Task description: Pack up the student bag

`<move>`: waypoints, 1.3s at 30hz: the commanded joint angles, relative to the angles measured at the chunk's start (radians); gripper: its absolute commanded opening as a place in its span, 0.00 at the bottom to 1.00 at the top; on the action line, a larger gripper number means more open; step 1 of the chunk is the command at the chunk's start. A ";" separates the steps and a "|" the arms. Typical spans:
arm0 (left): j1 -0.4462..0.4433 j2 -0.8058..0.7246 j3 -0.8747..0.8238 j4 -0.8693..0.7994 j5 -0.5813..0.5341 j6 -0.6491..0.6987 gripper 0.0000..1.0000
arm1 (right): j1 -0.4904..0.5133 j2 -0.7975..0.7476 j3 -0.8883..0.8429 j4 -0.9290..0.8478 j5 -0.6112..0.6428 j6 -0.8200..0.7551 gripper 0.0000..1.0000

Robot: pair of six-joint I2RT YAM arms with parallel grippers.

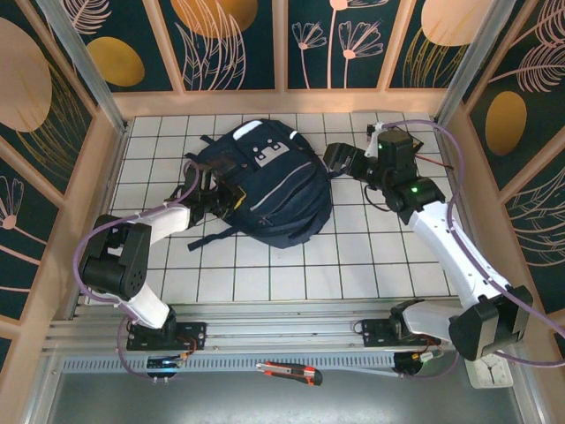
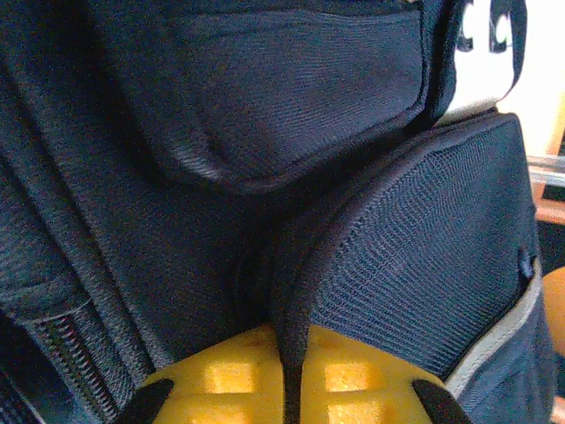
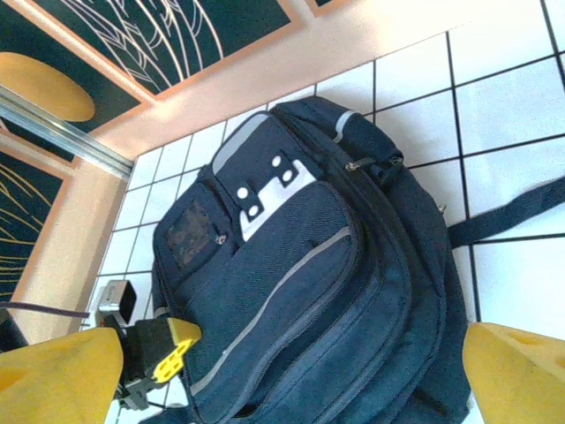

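You're at the opening step: left gripper jaws pinch a student bag fold, right gripper jaws gape empty. Next, I judge, reach the zipper pull.

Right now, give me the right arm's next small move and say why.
Probably ease the right gripper toward the zipper pull on the backpack's upper edge. The gripper hangs open beside the backpack, touching nothing. The zippers look closed, and the left gripper pinches a fold of fabric on the other side, seemingly steadying it.
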 commanded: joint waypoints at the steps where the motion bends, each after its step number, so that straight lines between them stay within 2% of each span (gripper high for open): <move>1: -0.001 -0.025 0.029 0.083 0.054 -0.056 0.00 | -0.012 0.012 0.044 -0.041 0.010 -0.058 0.99; 10: -0.002 -0.059 0.050 0.107 0.032 -0.134 0.00 | -0.013 0.038 0.040 -0.062 -0.036 -0.047 0.99; 19: -0.001 -0.102 0.013 0.242 0.021 -0.329 0.00 | 0.033 0.169 0.127 -0.179 -0.073 -0.059 0.99; 23: -0.002 -0.107 0.016 0.266 0.014 -0.371 0.00 | 0.118 0.255 0.190 -0.242 -0.018 -0.065 0.98; 29: -0.003 -0.108 0.027 0.277 0.010 -0.393 0.00 | 0.297 0.390 0.288 -0.306 0.093 -0.081 0.91; 39: -0.002 -0.107 0.012 0.308 0.023 -0.409 0.00 | 0.490 0.583 0.453 -0.374 0.185 -0.137 0.75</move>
